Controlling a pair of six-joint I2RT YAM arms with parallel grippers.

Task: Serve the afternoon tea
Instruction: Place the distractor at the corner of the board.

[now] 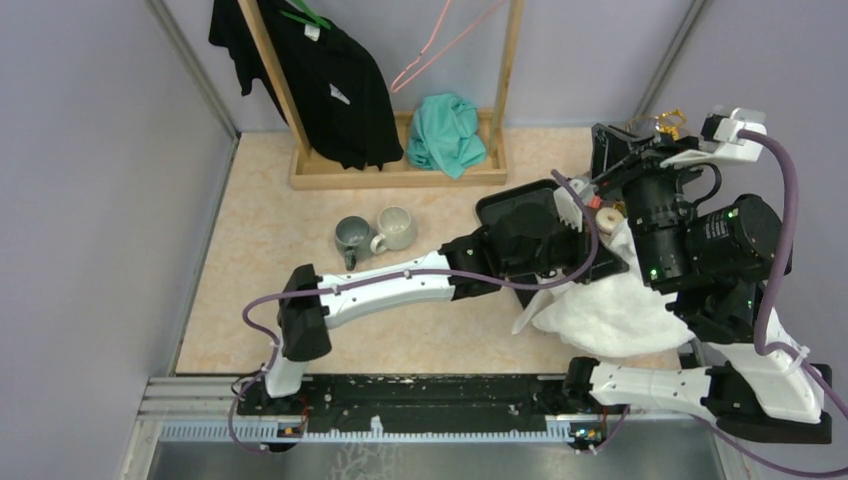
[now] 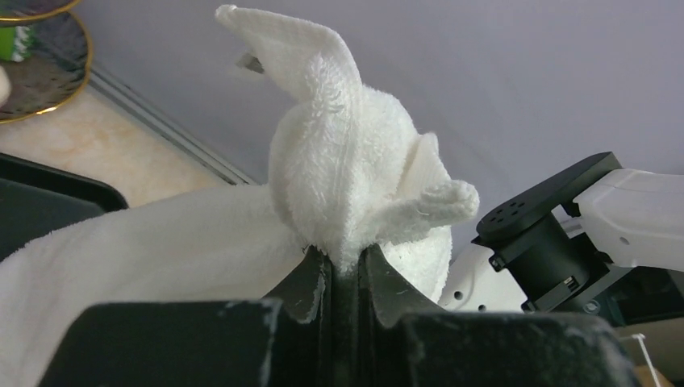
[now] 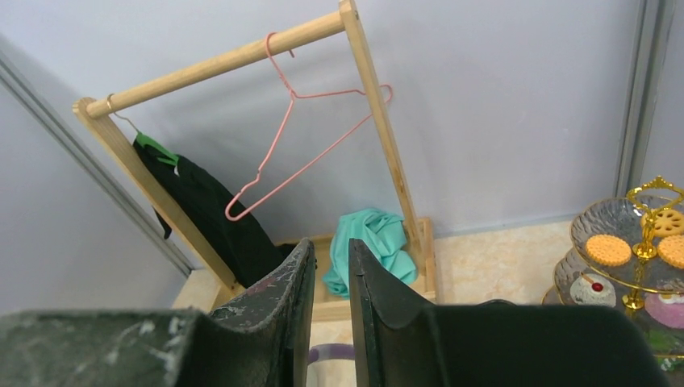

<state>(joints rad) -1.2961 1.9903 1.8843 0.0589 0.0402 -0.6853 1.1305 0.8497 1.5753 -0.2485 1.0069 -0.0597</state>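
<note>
The glass three-tier stand point(image 3: 625, 214) with a gold frame stands at the right of the right wrist view. It holds orange discs point(image 3: 608, 249) on top and a white sweet lower down. In the top view its gold tip point(image 1: 668, 122) and some of its sweets show beside my right arm. A grey mug point(image 1: 352, 237) stands mid-table. My left gripper point(image 2: 345, 258) is shut on a white towel point(image 2: 347, 161) beside the stand's tiers point(image 2: 36, 76); in the top view it point(image 1: 572, 222) reaches over the tray. My right gripper point(image 3: 329, 246) is raised, empty, jaws a narrow gap apart.
A black tray point(image 1: 510, 205) lies under my left wrist. The towel point(image 1: 620, 300) spreads on the table at the right. A pale mug point(image 1: 396, 229) stands next to the grey one. A wooden clothes rack point(image 1: 400, 172) with a black garment and teal cloth point(image 1: 446, 132) stands at the back.
</note>
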